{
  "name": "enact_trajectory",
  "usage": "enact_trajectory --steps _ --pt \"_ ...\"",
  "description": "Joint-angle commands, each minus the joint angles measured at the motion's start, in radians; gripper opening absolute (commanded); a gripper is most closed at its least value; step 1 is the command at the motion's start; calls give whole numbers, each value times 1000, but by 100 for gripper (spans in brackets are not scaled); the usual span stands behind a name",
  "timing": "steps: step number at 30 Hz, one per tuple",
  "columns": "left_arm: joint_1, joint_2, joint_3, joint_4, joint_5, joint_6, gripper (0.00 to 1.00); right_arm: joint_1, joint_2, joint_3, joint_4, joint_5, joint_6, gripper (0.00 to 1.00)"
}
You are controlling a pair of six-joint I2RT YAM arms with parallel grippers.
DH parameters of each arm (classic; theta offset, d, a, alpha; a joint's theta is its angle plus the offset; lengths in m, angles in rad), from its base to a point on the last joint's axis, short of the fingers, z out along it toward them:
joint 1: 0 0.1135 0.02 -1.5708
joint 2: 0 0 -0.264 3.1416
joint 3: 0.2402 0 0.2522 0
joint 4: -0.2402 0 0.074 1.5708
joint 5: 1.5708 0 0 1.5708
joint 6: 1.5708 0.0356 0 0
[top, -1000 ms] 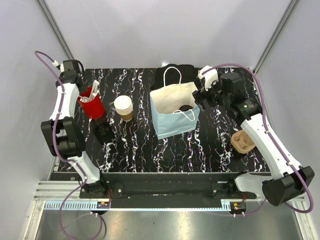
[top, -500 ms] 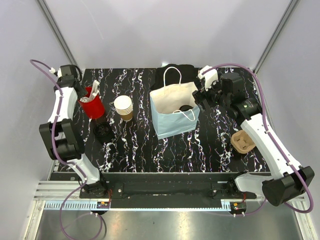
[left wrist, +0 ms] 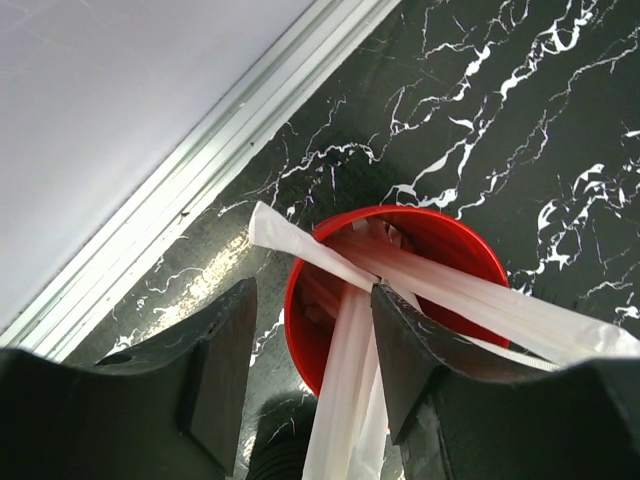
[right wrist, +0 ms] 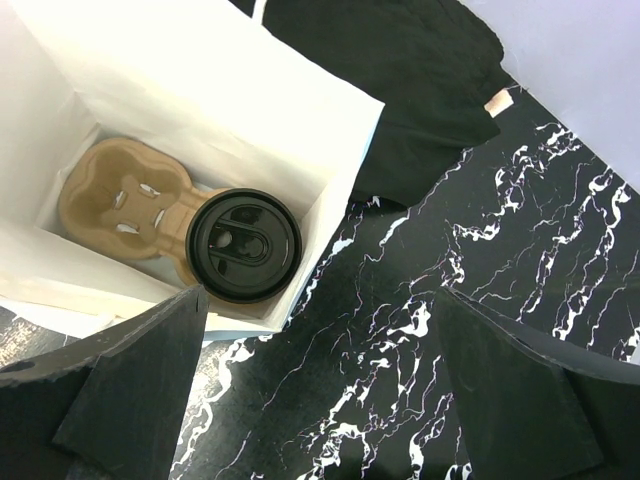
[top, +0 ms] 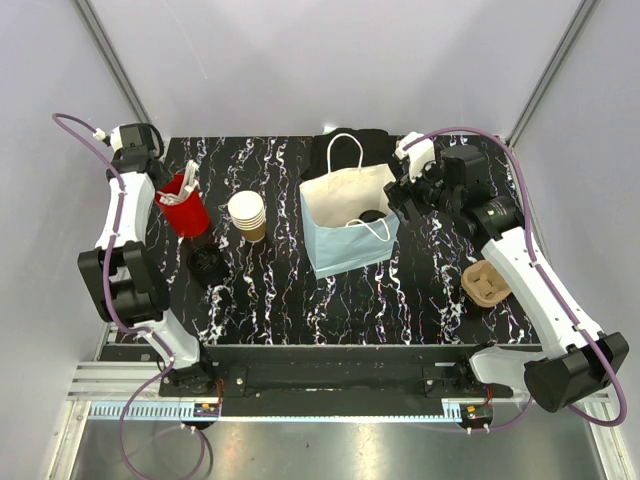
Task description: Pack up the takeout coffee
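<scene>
The takeout coffee, seen by its round black lid, stands inside the light blue paper bag in one cell of a tan cup carrier. In the top view it is a dark spot in the bag. My right gripper is open and empty, above the table just right of the bag's edge. My left gripper is open above the red cup of white straws, with straws between its fingers; it sits at the back left.
A nested stack of tan cups stands right of the red cup. A black lid lies in front of it. A spare tan carrier lies at the right. Black cloth lies behind the bag.
My left arm's wrist has turned a little over the red cup. The right arm and the bag have not moved.
</scene>
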Motion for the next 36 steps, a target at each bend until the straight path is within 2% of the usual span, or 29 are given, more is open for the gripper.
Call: enact_trajectory --steps 1,7,14,17,18,21,26,31,34,35,36 --pt "-2 21 54 40 -70 3 52 -4 -14 8 13 -27 12 100" --pt "-5 44 77 40 -90 12 48 -4 -14 13 6 -36 18 100" --pt "-18 56 76 41 -124 19 34 -5 -19 14 3 -39 18 100" --pt "-19 62 71 43 -128 26 25 -2 -20 14 1 -44 18 100" --pt "-19 64 71 44 -130 29 14 -4 -19 14 0 -44 18 100" --pt "-21 73 71 43 -122 30 0 -4 -22 16 -1 -45 20 100" --pt "-19 68 76 32 -105 30 0 -2 -23 16 -4 -49 20 100" --pt "-21 30 80 28 -4 36 0 -4 -22 17 -4 -49 20 100" --pt "-22 -8 81 26 99 47 15 -2 -25 18 -4 -49 20 100" --pt "-24 -27 80 26 123 50 25 -2 -26 18 -2 -49 20 100" --pt "-22 -37 79 23 158 56 29 -2 -26 18 -2 -47 20 100"
